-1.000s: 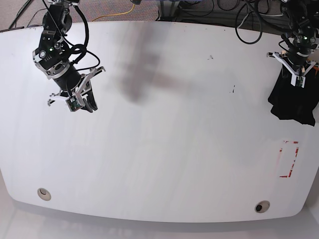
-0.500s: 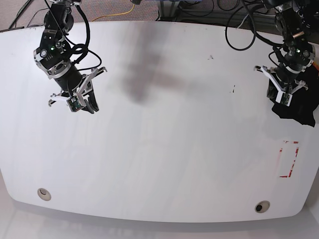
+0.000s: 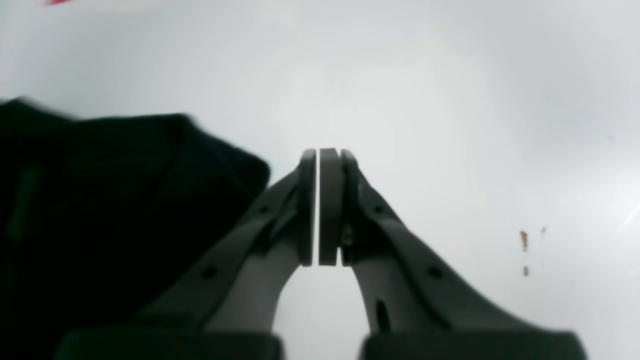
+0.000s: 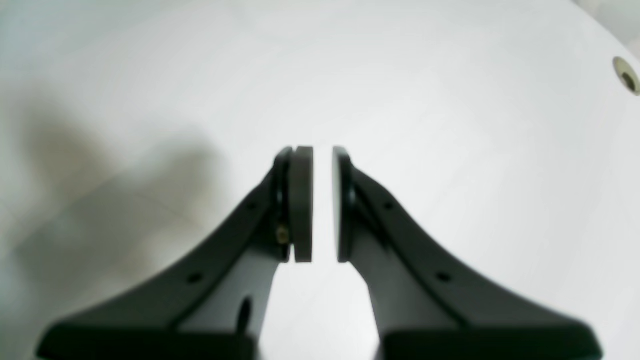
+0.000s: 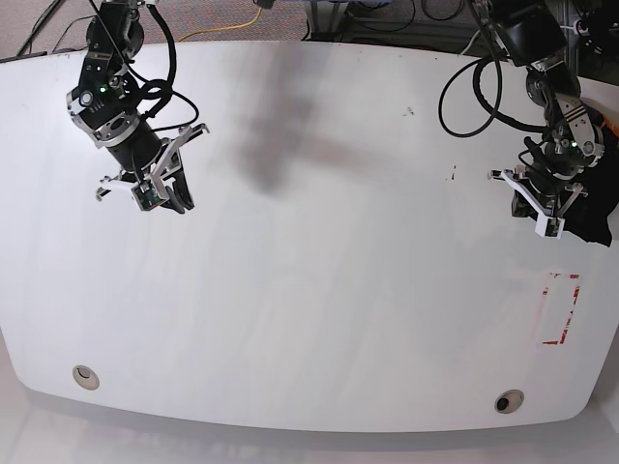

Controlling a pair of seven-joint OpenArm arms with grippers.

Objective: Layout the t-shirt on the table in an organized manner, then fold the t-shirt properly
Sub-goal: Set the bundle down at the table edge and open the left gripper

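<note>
Here the t-shirt (image 3: 100, 210) lies bunched beside the empty, closed left gripper (image 3: 320, 205).

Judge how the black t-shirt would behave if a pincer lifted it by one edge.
Likely floppy: the t-shirt lies bunched in a dark heap at the table edge. It would probably drape and unfold unevenly. Likely light, since it looks like thin cloth.
</note>
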